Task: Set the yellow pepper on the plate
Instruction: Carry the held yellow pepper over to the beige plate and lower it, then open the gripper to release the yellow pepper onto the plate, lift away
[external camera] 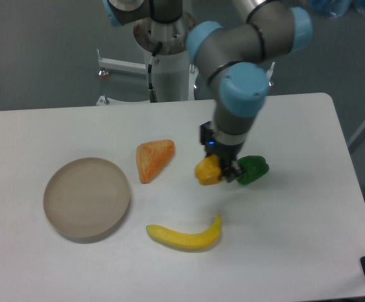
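Clamping yellow pepper (207, 170), pincer (219, 172) beside green pepper (252, 170); orange wedge (153, 158), banana (185, 235) flank plate (87, 198).

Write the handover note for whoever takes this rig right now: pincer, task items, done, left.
Pincer: shut on the yellow pepper, held above the table, left of the green pepper.
Plate: at the table's left side, nothing on it.
Between them: orange wedge and banana.
Done: pepper grasped and lifted.
Left: carry it left to the plate, lower, release.
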